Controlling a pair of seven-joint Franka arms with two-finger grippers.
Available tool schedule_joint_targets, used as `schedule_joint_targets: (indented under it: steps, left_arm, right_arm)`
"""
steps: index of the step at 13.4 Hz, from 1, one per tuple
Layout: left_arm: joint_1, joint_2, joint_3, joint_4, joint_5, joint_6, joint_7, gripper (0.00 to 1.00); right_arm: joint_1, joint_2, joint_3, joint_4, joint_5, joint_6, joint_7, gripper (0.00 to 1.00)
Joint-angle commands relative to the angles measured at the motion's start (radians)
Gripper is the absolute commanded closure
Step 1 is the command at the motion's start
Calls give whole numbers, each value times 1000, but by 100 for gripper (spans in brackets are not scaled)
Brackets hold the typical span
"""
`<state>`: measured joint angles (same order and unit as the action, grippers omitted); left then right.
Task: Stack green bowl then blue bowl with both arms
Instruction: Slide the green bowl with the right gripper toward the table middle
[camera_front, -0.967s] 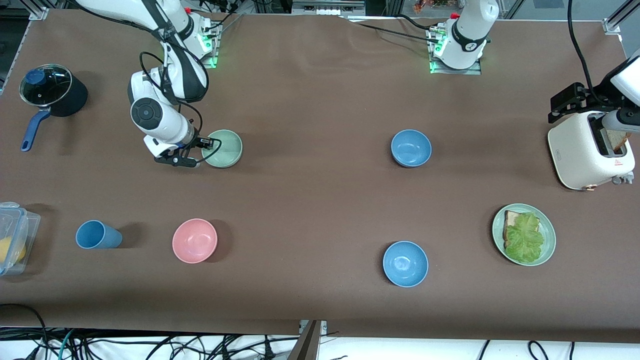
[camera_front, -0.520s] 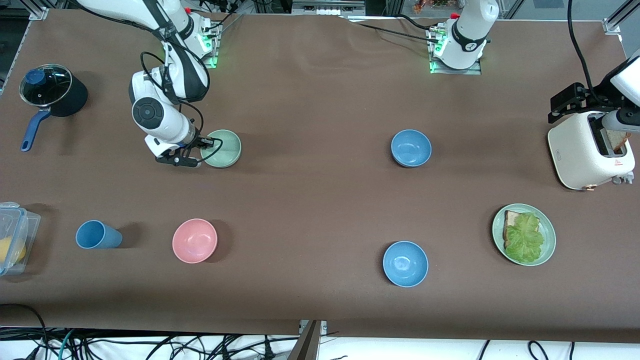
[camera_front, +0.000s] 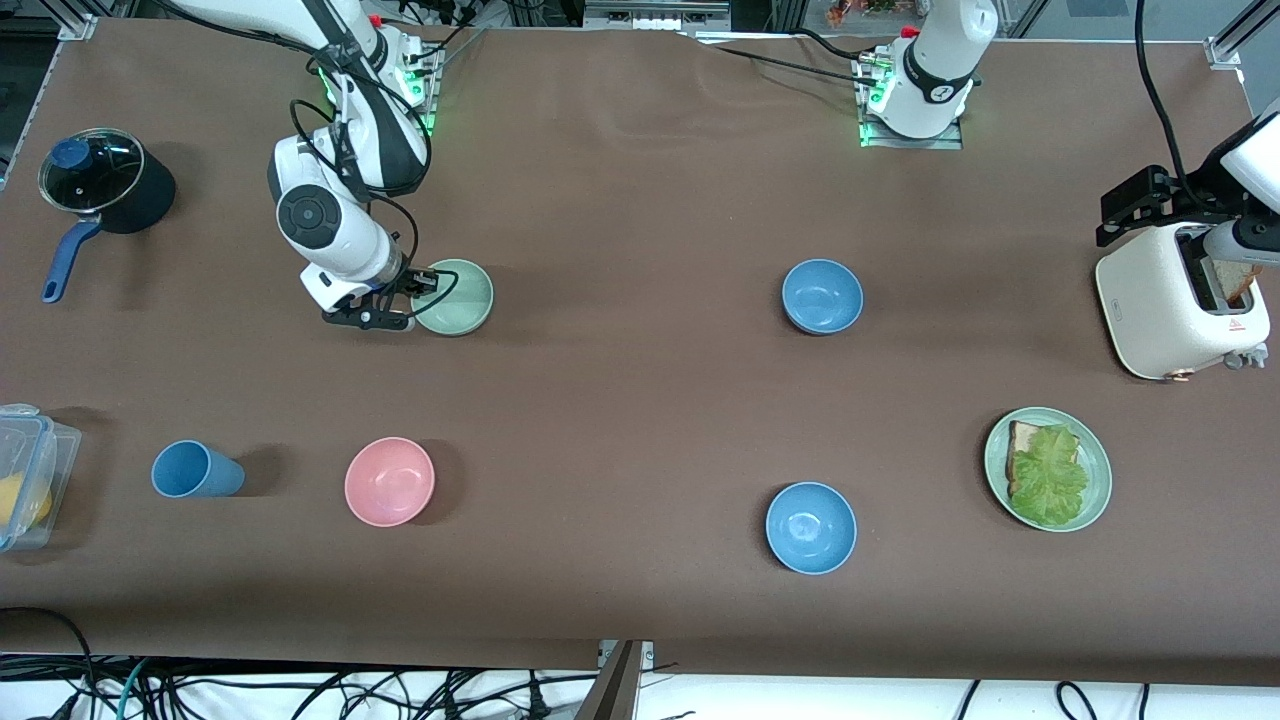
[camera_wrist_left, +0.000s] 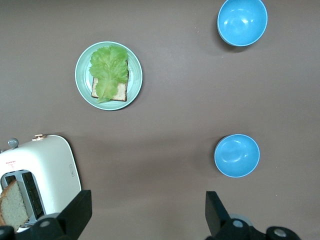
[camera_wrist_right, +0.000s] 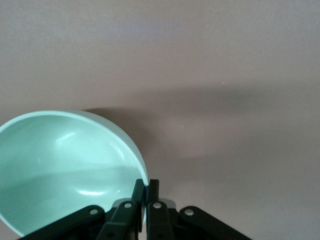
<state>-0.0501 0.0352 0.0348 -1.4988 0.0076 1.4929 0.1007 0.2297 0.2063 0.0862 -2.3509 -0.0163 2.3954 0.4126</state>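
The green bowl (camera_front: 458, 297) is at the right arm's end of the table, low at the table top. My right gripper (camera_front: 422, 283) is shut on its rim; in the right wrist view the fingers (camera_wrist_right: 148, 185) pinch the rim of the green bowl (camera_wrist_right: 65, 160). Two blue bowls stand toward the left arm's end: one farther from the front camera (camera_front: 821, 296), one nearer (camera_front: 811, 527). Both show in the left wrist view, the farther (camera_wrist_left: 237, 155) and the nearer (camera_wrist_left: 242, 22). My left gripper (camera_front: 1140, 205) is open and empty, high beside the toaster (camera_front: 1180, 300); its own view (camera_wrist_left: 148, 200) shows the jaws wide apart.
A green plate (camera_front: 1048, 468) with bread and lettuce lies near the toaster. A pink bowl (camera_front: 389, 481) and a blue cup (camera_front: 195, 470) stand nearer the front camera than the green bowl. A lidded pot (camera_front: 100, 180) and a plastic box (camera_front: 25, 475) sit at the right arm's end.
My right gripper, shut on the green bowl's rim, has shifted a little toward the left arm's end, carrying the bowl. The left arm has not moved.
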Motion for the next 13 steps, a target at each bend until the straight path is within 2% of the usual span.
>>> schedule_joint_targets:
  steps: [1,5,9,10,13]
  left_arm:
    - [10,8,-1,17,-31,-5,19,0]
    - [10,6,-1,15,-31,-5,19,0]
    - [10,8,-1,15,-31,-5,19,0]
    - [10,8,-1,15,-31,-5,19,0]
    - [10,8,0,15,-31,-5,19,0]
  right_arm:
    - [7,-24,-2,25,-5,1,-6,100]
    - [7,-19,46,100,3,-67,38,100]
    - [14,-2,98,139,6,-67,127,100]
    - [31,16,118,169,6,-67,184,100]
    - [130,117,124,298,7,-67,340,100]
